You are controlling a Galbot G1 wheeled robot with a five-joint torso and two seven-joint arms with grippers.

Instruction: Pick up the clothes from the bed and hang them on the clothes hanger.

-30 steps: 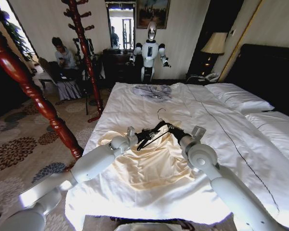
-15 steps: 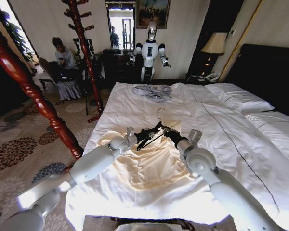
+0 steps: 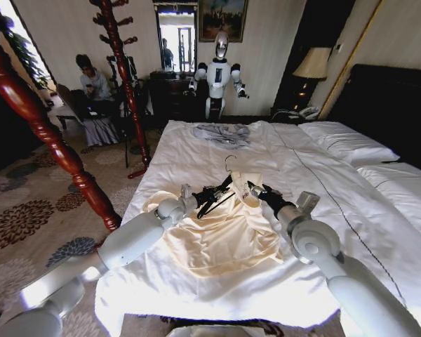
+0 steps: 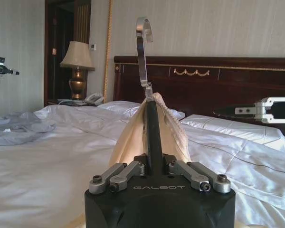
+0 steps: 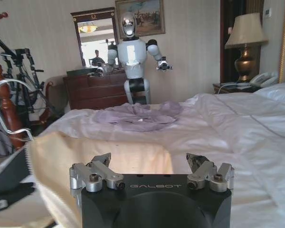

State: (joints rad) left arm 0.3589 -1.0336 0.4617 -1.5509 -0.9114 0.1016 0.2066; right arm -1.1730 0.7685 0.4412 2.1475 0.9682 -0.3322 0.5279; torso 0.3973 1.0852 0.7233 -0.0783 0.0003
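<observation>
I'm seeing the left gripper clamping the thin dark hanger with silver hook upright, pale cream shirt draping over it above the white-duvet bed. Right gripper is sitting beside the collar, fingers spread, gripping nothing.

Your head view bows straight lines at its edges, daylight enters from the doorway at upper left, glare on the bed sheets and the near arm shells, dark headboard underexposed, wrist views evenly lit, pincer housings shadowed.
</observation>
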